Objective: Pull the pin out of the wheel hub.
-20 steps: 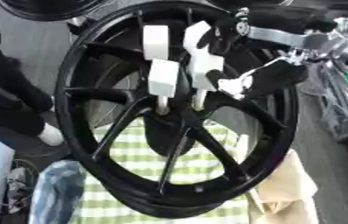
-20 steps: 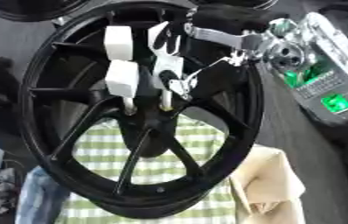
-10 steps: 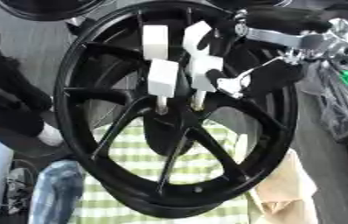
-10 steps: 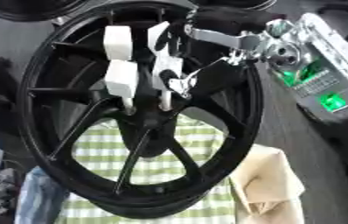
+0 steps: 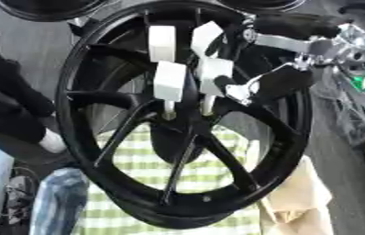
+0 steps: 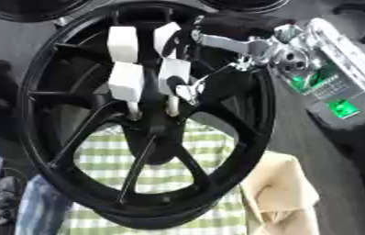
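Reaching from upper right, right hand fingers beside white pin, wheel hub

I see the wheel hub lying flat mid-view, rim nearly filling it. Four pins sit in it above the centre, two upper, two lower. My right robot hand comes in from upper right, touching the lower right pin. Checked cloth lies behind the lower spokes.
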